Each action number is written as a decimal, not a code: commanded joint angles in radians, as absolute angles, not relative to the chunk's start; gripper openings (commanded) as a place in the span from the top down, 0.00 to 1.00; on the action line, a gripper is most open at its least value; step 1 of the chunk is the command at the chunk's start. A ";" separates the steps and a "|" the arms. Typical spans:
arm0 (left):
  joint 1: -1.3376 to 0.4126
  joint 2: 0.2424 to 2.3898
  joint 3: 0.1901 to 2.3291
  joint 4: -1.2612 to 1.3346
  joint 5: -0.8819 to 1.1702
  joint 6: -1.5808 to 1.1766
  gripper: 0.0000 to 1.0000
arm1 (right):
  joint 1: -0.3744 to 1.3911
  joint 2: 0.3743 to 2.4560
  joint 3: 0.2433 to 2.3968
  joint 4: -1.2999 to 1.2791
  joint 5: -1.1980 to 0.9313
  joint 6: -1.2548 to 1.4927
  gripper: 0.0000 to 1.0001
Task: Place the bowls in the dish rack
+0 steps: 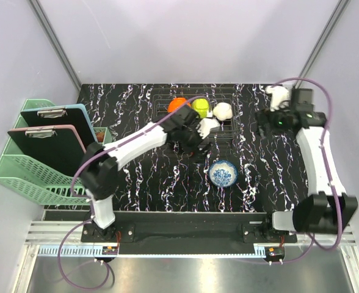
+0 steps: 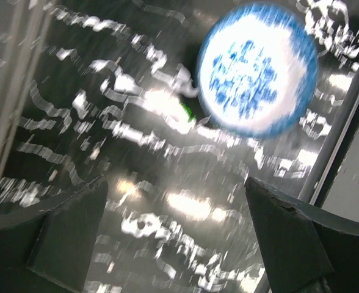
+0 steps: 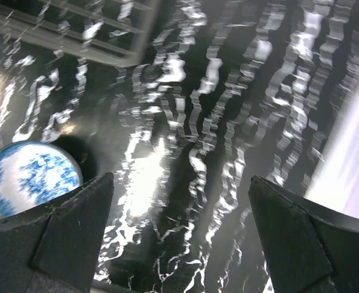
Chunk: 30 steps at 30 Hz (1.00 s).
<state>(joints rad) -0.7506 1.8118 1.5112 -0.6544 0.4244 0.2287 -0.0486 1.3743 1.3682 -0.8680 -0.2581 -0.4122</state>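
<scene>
While the dish rack (image 1: 160,105) holds bowls (image 1: 199,107), a blue-and-white bowl (image 1: 222,173) lies outside.

Left arm (image 1: 130,141), right arm (image 1: 317,155): white links, black joints. Purple cables (image 1: 298,79) routed along each. Green LED (image 1: 281,121) on right wrist. Gripper fingers (image 2: 63,238) dark grey wedges.

I see the blue-and-white bowl (image 2: 257,67) upright ahead of my left fingers (image 2: 57,238); the orange bowl (image 1: 178,105), lime-green bowl (image 1: 199,107) and white bowl (image 1: 223,110) rest in the dish rack (image 1: 162,104).
</scene>
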 commanded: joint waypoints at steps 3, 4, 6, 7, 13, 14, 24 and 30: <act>-0.818 1.949 1.643 -0.640 0.413 0.112 0.01 | -0.176 1.183 1.194 -0.801 -0.301 -0.396 0.00; -0.834 1.965 1.649 -0.640 0.396 0.107 0.01 | -0.189 1.148 1.174 -0.796 -0.301 -0.399 0.00; -0.847 2.005 1.663 -0.640 0.374 0.095 0.01 | -0.196 1.115 1.131 -0.793 -0.301 -0.397 0.00; -0.853 2.017 1.667 -0.640 0.368 0.091 0.01 | -0.199 1.089 1.121 -0.792 -0.301 -0.397 0.00; -0.873 2.085 1.700 -0.638 0.342 0.084 0.01 | -0.204 1.045 1.104 -0.795 -0.324 -0.380 0.00; -0.874 2.091 1.706 -0.640 0.339 0.086 0.01 | -0.204 1.043 1.104 -0.795 -0.325 -0.379 0.00; -0.880 2.151 1.729 -0.640 0.354 0.081 0.39 | -0.204 1.037 1.106 -0.793 -0.351 -0.353 0.00; -0.880 2.157 1.727 -0.638 0.360 0.089 0.66 | -0.204 1.032 1.104 -0.793 -0.353 -0.348 0.00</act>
